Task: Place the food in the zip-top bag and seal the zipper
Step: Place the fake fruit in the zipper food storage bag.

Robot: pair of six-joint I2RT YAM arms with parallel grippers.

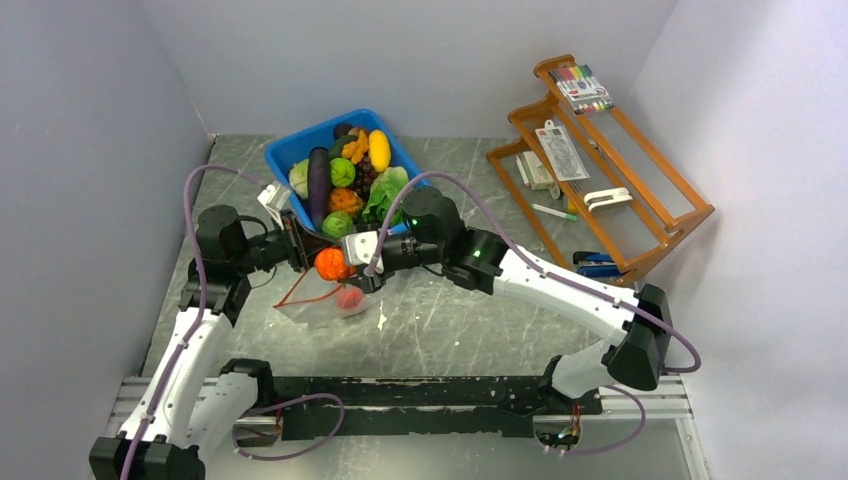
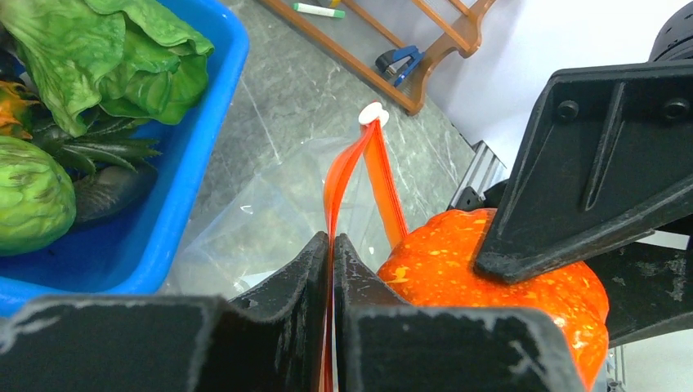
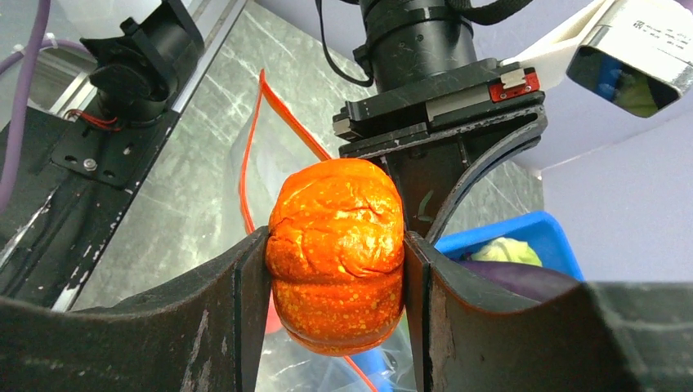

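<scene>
Loading step: your left claw (image 2: 331,255) pinches the zipper (image 2: 384,181), holding the zip-top bag (image 1: 318,308) open; right claw (image 3: 335,287) clamps the orange food (image 1: 330,264) just beside that bag's mouth, so next, lower it in and release.

Orange pumpkin (image 3: 337,253) beside clear bag (image 2: 245,229), zipper (image 2: 387,184) open

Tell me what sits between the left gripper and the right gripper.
An orange pumpkin-like toy, clamped in the jaws of the right gripper, fills the gap beside the left gripper, which pinches the zipper; the top view shows it.
</scene>
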